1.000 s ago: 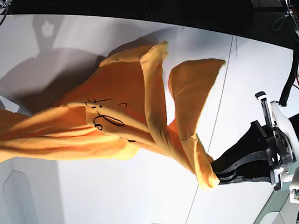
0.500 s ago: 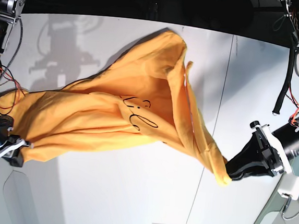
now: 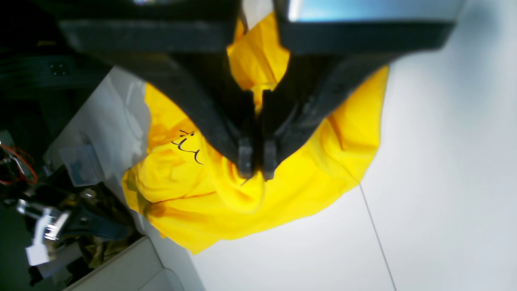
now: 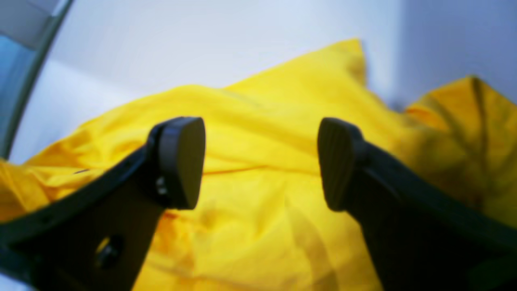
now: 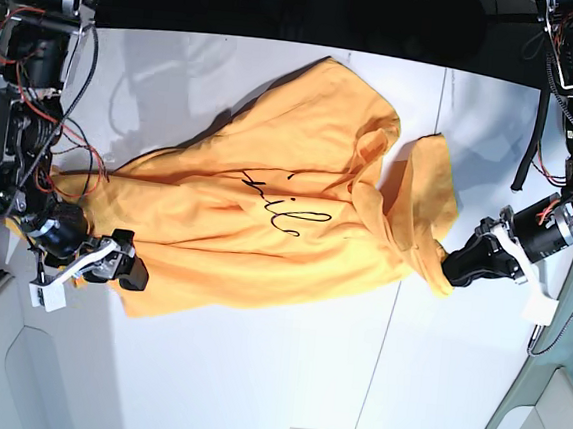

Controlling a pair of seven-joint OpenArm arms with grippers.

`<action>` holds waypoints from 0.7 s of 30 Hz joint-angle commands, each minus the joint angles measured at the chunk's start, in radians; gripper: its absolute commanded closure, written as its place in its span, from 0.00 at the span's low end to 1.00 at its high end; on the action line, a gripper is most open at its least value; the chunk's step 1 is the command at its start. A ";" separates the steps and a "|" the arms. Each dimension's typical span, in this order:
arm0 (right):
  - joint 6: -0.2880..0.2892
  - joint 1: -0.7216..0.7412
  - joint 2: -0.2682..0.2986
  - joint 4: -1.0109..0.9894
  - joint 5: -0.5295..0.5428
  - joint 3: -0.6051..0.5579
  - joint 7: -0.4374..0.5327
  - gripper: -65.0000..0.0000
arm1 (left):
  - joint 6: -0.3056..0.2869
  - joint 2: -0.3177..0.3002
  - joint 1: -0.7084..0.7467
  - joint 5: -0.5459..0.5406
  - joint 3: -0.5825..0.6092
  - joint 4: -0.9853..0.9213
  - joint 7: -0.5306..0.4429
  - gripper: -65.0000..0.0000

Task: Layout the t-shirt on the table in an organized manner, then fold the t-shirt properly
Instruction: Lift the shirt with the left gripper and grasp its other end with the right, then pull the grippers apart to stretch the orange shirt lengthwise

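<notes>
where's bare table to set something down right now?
Bare table: the wide near strip below the t-shirt, the far-left corner and the far-right patch past the seam. Crowded: the middle, under cloth, with the right hand and left hand at its ends.

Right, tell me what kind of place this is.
Probably a robotics lab bench, not a home. A wide white table carries only an orange t-shirt, two robot arms flank it with exposed red wiring, and the background beyond the table edge is dark.

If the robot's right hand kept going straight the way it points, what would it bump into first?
Probably the shirt. The right hand is open with yellow cloth filling the gap right ahead of its fingers. How far off the cloth is can't be told.
</notes>
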 commanded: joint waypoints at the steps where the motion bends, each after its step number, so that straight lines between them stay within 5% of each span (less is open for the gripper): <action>1: 0.009 -0.024 -0.005 0.072 0.026 0.012 -0.008 0.34 | -0.009 -0.016 -0.019 -0.024 -0.005 0.015 -0.024 1.00; 6: 0.008 -0.216 -0.045 0.231 0.030 0.014 -0.043 0.34 | -0.009 -0.021 -0.019 -0.002 -0.005 0.015 -0.026 1.00; 12: 0.008 -0.407 -0.075 0.229 0.022 0.013 0.029 0.34 | -0.009 -0.045 -0.001 0.073 -0.005 0.014 -0.058 1.00; 21: 0.005 -0.469 -0.153 0.193 -0.028 0.009 0.126 0.34 | -0.009 -0.072 0.038 0.186 -0.005 0.014 -0.149 1.00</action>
